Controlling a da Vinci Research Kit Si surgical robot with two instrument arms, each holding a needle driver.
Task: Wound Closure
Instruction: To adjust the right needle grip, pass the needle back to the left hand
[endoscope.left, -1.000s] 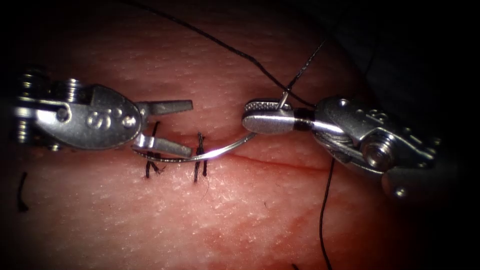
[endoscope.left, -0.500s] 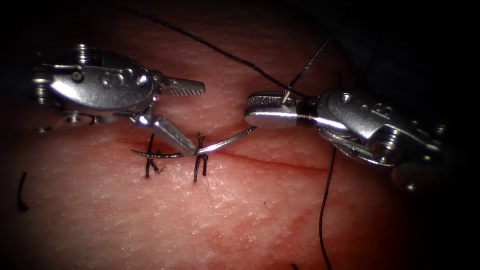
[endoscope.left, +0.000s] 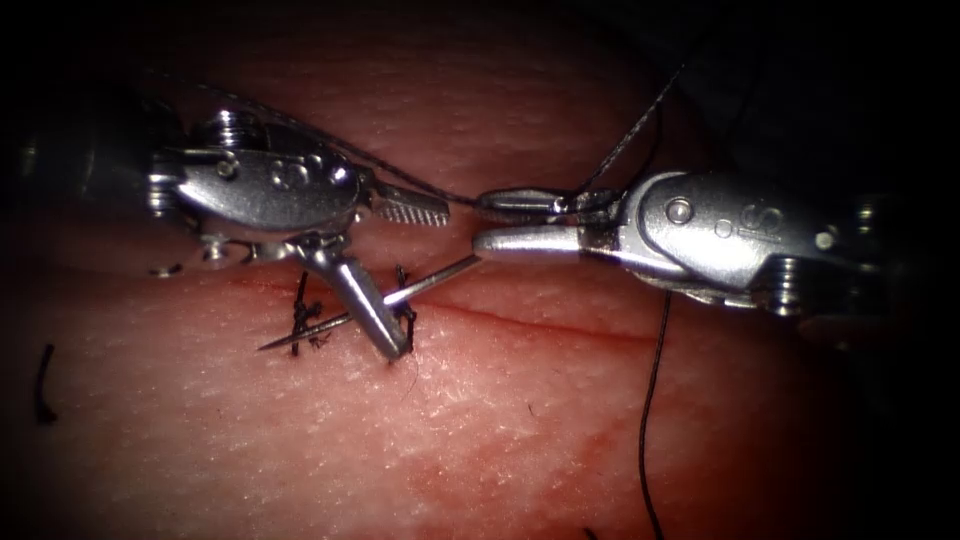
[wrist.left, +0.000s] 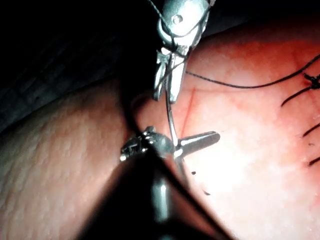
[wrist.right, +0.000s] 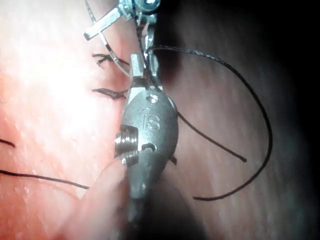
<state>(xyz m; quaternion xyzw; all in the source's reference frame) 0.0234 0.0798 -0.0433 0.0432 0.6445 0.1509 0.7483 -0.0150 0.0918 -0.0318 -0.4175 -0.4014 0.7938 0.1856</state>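
My right tool (endoscope.left: 480, 222) is shut on the curved needle (endoscope.left: 430, 280) near its thread end. The needle slants down to the left above the cut (endoscope.left: 560, 325), and its tip lies free over the tissue by two finished stitches (endoscope.left: 300, 318). My left tool (endoscope.left: 420, 280) is open and holds nothing, with one jaw above the needle and the other crossing it near mid-curve. In the left wrist view the left tool (wrist.left: 170, 145) spreads around the needle (wrist.left: 170, 117) below the right tool (wrist.left: 172, 75). The right wrist view shows the right tool (wrist.right: 142, 60).
Black thread (endoscope.left: 640, 120) runs from the needle's tail up to the right, and another strand (endoscope.left: 650, 420) hangs down over the tissue on the right. A cut thread end (endoscope.left: 42, 385) lies at far left. Red fluid stains the tissue (endoscope.left: 480, 470) below the cut.
My left tool has moved right, and its open jaws have swung down to straddle the needle. My right tool has rolled, tipping the needle point down and left.
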